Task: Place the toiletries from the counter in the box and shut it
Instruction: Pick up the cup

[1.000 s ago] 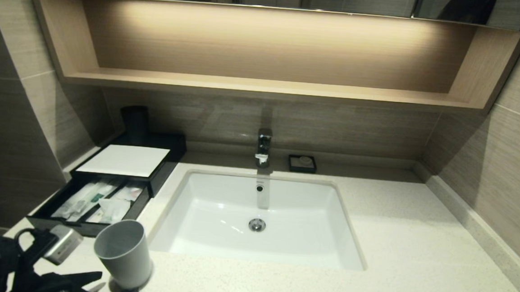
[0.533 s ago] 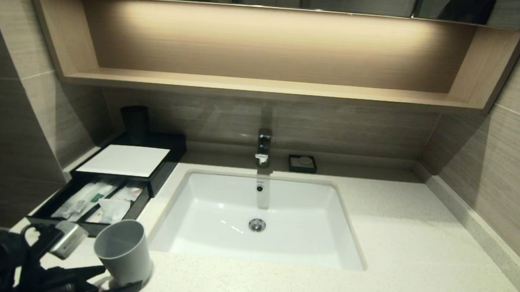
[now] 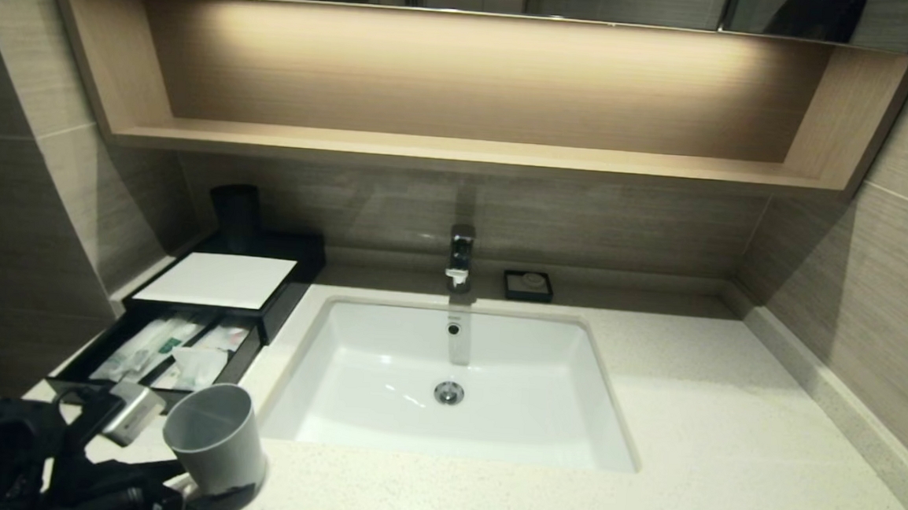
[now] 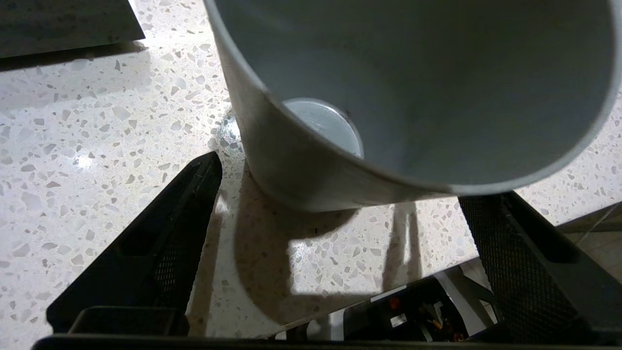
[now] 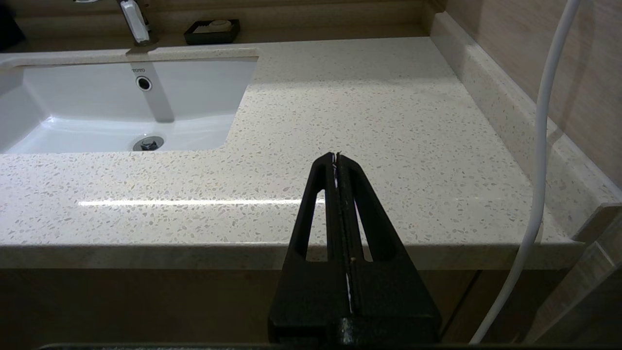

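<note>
The black box (image 3: 279, 276) with a white top panel stands at the counter's (image 3: 688, 427) far left, its front drawer (image 3: 76, 378) pulled open. Two long clear-white packets (image 3: 150, 345), one with a green band, lie in the drawer beside other small wrapped packets. My left gripper (image 3: 199, 492) is open at the counter's front left, its fingers (image 4: 165, 243) on either side of the base of a grey cup (image 3: 214, 437), not closed on it. My right gripper (image 5: 335, 158) is shut and empty, held well above counter height at the counter's right front.
The grey cup (image 4: 388, 97) stands just in front of the open drawer. The white sunken sink (image 3: 353, 359) with a chrome tap (image 3: 460, 255) fills the middle. A small black soap dish (image 3: 528, 285) sits behind it. A dark tumbler (image 3: 236, 214) stands behind the box.
My left gripper has moved a little further in toward the grey cup, its fingers now reaching around the cup's base. The drawer and packets have not moved.
</note>
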Controlling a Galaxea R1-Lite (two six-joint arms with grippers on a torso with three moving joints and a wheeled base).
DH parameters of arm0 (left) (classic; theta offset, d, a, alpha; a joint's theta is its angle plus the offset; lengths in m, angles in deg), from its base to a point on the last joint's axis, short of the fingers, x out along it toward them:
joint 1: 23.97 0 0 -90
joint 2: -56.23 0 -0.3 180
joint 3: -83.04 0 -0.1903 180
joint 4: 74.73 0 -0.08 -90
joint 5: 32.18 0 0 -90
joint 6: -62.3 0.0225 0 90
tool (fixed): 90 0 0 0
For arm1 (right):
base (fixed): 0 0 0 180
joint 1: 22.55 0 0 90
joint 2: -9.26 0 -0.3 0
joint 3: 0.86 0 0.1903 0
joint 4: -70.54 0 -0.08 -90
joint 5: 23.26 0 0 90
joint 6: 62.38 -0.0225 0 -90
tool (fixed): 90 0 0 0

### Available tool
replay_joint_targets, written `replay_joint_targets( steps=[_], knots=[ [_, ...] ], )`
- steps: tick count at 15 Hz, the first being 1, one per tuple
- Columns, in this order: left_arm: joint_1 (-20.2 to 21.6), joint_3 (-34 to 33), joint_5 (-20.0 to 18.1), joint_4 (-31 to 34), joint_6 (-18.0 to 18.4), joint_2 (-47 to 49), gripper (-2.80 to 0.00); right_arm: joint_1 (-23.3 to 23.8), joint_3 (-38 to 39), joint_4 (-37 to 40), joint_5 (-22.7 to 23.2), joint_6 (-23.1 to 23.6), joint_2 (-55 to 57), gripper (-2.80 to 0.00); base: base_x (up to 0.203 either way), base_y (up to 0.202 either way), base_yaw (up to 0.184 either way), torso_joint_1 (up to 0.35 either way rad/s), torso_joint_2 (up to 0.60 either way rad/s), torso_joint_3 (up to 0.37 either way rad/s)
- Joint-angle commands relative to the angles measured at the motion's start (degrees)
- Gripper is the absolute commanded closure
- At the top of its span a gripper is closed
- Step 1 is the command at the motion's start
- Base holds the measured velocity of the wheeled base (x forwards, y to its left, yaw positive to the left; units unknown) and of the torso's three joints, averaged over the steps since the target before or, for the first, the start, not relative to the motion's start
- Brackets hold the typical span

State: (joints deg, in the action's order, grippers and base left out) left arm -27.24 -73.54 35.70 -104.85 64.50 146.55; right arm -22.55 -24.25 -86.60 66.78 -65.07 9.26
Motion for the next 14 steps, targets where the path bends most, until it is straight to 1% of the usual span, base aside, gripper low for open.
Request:
replay_joint_targets(
  steps=[1, 4, 14],
  knots=[
    [0.02, 0.01, -0.11, -1.98, 0.00, 2.15, -2.80, 0.00, 0.00, -0.02, -0.01, -0.03, 0.09, 0.00, 0.000, 0.000, 0.000, 0.000, 0.00, 0.000],
    [0.02, -0.05, -0.11, -4.60, 0.00, 3.90, -2.80, 0.00, 0.02, -0.02, 0.05, -0.03, 0.09, 0.00, 0.000, 0.000, 0.000, 0.000, 0.00, 0.000],
    [-1.30, 1.01, -0.20, -4.87, -0.08, 4.12, -2.80, 0.00, -0.06, 0.04, 0.00, -0.03, 0.09, 0.00, 0.000, 0.000, 0.000, 0.000, 0.00, 0.000]
  ],
)
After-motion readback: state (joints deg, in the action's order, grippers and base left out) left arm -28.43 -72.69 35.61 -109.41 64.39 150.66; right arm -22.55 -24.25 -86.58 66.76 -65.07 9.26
